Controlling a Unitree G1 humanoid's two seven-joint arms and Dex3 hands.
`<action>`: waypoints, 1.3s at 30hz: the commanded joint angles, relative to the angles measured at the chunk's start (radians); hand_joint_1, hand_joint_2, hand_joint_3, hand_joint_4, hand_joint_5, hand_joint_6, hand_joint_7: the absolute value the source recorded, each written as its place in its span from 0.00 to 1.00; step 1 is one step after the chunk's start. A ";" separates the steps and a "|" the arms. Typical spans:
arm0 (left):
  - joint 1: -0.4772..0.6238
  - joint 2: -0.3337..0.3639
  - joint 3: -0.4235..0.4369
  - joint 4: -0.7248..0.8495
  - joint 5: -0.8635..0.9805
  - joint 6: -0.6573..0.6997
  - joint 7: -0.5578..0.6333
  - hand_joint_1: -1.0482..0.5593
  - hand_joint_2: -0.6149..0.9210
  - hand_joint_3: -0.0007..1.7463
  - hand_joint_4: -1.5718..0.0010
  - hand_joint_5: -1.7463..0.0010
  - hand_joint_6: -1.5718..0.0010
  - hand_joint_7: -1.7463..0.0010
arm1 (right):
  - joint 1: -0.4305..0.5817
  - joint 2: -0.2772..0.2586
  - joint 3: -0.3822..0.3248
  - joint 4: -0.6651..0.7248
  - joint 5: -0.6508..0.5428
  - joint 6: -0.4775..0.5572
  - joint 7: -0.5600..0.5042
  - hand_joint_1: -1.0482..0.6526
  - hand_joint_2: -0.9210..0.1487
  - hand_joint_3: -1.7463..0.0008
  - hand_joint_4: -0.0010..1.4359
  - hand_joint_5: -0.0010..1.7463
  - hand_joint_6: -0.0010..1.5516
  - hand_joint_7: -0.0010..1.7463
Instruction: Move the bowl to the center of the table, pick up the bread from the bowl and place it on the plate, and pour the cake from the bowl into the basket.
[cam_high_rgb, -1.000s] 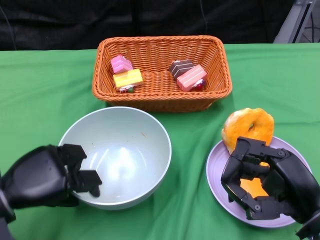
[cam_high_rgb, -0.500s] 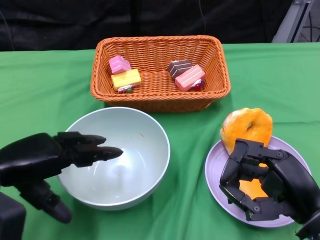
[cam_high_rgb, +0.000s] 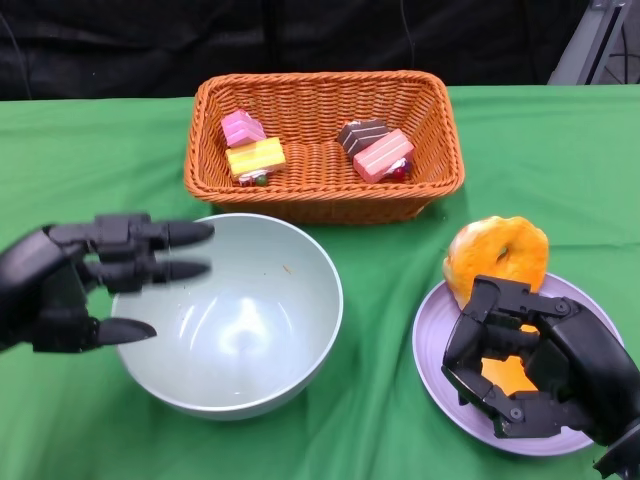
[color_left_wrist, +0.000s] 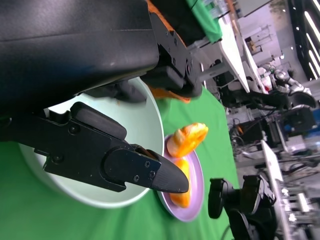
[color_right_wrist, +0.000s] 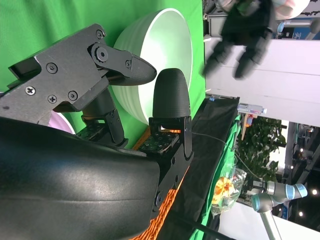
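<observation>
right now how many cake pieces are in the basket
4, all in the orange woven basket: pink cake and yellow cake at its left, brown cake and pink-and-white cake at its right. None looks hidden.

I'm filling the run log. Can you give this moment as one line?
bowl: empty | cakes: in basket | bread: on plate | left hand: open, beside bowl | right hand: fingers curled over plate
</observation>
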 joint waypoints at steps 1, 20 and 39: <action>0.031 -0.071 0.103 -0.023 -0.022 0.069 0.034 0.28 1.00 0.07 0.49 0.92 0.54 0.96 | -0.008 -0.013 -0.021 0.019 0.019 -0.010 0.007 0.50 0.32 0.51 0.50 0.96 0.41 0.80; 0.019 -0.338 0.373 0.074 0.051 0.146 0.093 0.64 0.98 0.23 0.59 0.20 0.43 0.60 | -0.120 -0.006 -0.077 0.193 0.023 -0.176 0.011 0.47 0.32 0.52 0.51 0.96 0.40 0.82; -0.059 -0.353 0.411 0.202 0.167 -0.050 0.068 0.60 1.00 0.20 0.54 0.15 0.48 0.44 | -0.172 -0.029 -0.093 0.201 -0.026 -0.180 -0.028 0.48 0.23 0.61 0.55 0.92 0.43 0.77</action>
